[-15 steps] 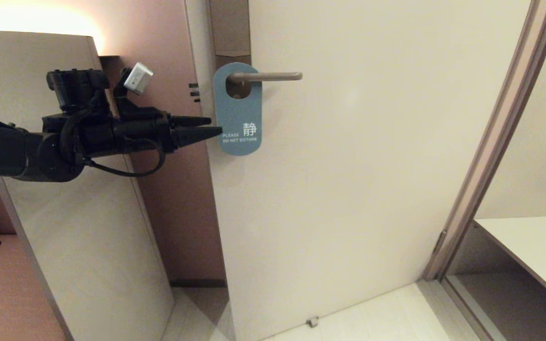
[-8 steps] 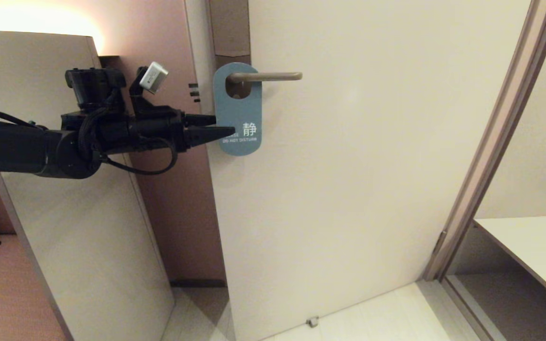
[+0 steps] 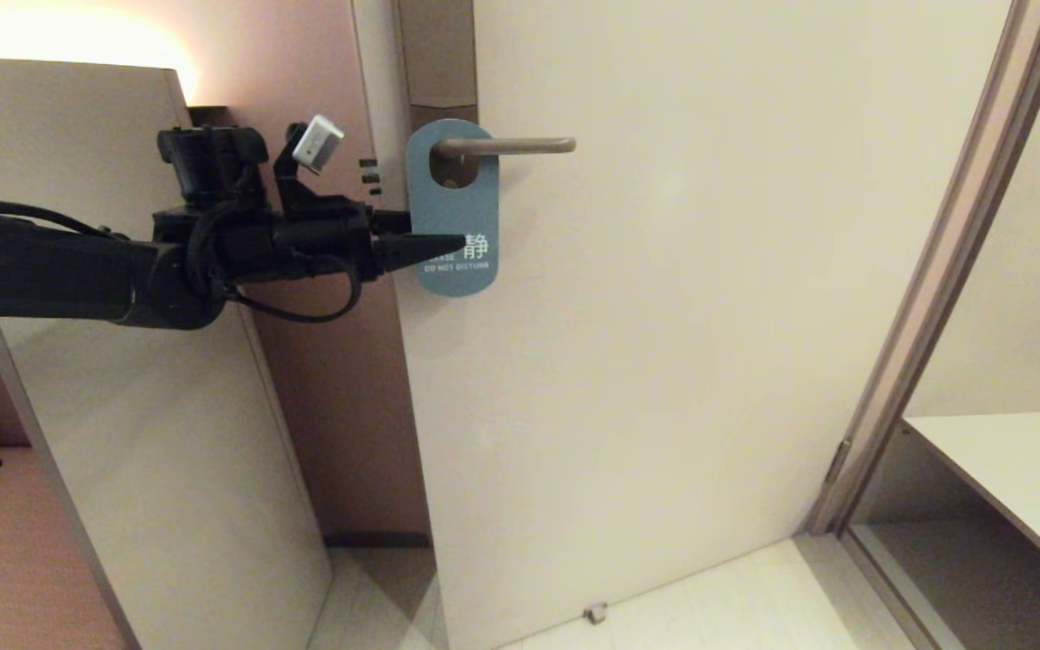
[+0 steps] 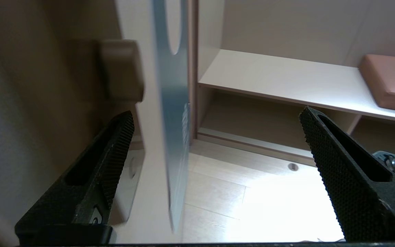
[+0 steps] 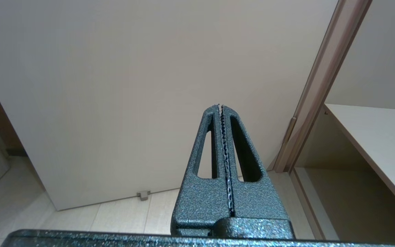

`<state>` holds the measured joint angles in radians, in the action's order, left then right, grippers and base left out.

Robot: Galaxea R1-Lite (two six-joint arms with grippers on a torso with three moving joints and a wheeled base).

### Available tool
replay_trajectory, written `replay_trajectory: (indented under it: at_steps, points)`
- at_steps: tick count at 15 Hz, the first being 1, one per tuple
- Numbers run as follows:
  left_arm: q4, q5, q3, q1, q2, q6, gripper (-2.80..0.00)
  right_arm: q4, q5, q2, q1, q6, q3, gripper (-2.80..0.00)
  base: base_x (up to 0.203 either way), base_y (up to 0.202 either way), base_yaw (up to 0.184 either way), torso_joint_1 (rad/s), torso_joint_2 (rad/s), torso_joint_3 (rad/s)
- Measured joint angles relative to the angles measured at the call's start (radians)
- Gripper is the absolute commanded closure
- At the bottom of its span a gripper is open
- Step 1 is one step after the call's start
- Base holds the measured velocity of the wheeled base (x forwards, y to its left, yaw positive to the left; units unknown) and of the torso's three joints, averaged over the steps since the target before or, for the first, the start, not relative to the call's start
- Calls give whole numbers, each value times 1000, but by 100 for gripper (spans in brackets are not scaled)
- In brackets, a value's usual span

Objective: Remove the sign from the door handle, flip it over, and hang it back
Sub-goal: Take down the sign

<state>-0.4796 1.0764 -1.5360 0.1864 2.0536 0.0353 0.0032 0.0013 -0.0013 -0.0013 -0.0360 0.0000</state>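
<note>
— Left wrist view showed us our left gripper [image 4: 214, 123] spread wide, one finger on each side of the sign [image 4: 175, 113], which we saw edge-on in the gap with neither pad touching it. We held nothing.

— What had changed over the last second?

— We had carried the left gripper [image 3: 434, 242] rightwards from just short of the card's edge until its near fingertip overlapped the lower part of the teal "do not disturb" face. The sign [image 3: 452, 212] itself had not moved; it hung by its oval hole on the door handle [image 3: 506, 145].

— So the grasp was next?

— We judged so: closing would pinch it. Our right gripper [image 5: 222, 144] sat pressed together and empty, facing the door [image 3: 664, 316].
</note>
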Motion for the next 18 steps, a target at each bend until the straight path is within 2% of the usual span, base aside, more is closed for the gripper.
replay_trajectory:
  at_steps: [5, 11, 18]
  points:
    - [-1, -1, -60, 30, 60, 9, -280, 0, 0, 0, 0, -1, 0, 0, 0, 0, 0, 0, 0, 0]
    - [0, -4, -153, 39, 113, 64, -280, 0, 0, 0, 0, 0, 0, 0, 0, 0, 0, 0, 0, 0]
    - [-1, -8, -170, 36, 132, 69, -280, 0, 0, 0, 0, 0, 0, 0, 0, 0, 0, 0, 0, 0]
